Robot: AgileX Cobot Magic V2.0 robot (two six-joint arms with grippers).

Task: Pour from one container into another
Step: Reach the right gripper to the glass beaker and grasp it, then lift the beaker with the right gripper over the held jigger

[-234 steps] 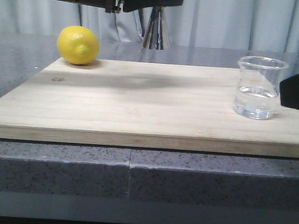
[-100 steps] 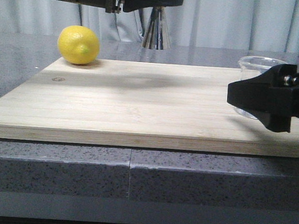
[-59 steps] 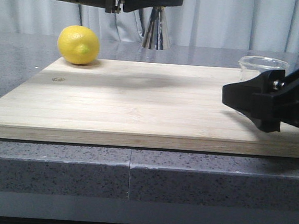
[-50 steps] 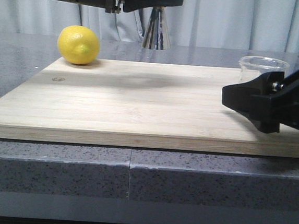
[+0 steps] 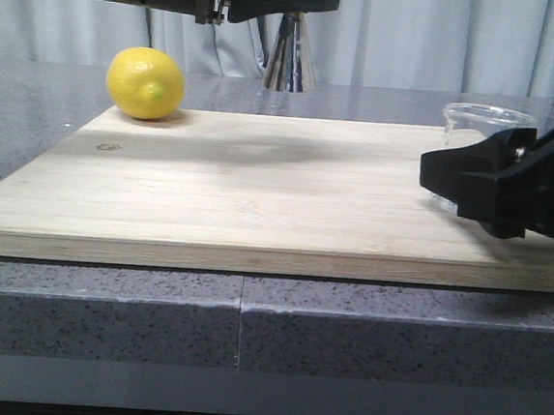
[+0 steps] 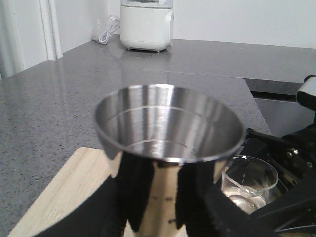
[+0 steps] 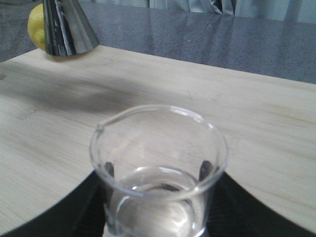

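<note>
My left gripper [image 6: 168, 210] is shut on the waist of the steel jigger [image 6: 169, 126], holding it upright in the air above the board. In the front view only its lower cone [image 5: 290, 58] shows under the left arm. The glass beaker [image 7: 158, 163], with clear liquid in it, stands on the right side of the wooden board [image 5: 259, 187]. My right gripper [image 7: 157, 197] is shut on its lower body, one black finger on each side. From the front, the right gripper [image 5: 497, 188] hides all but the beaker's rim [image 5: 489, 116].
A yellow lemon [image 5: 146, 83] lies at the board's far left corner. The board rests on a grey speckled counter [image 5: 104, 304] with a front edge close to the camera. A white appliance [image 6: 147, 24] stands far back on the counter. Curtains hang behind.
My right gripper came in from the right and its fingers settled around the beaker, which still stands in the same spot. The left arm and jigger have held still.
</note>
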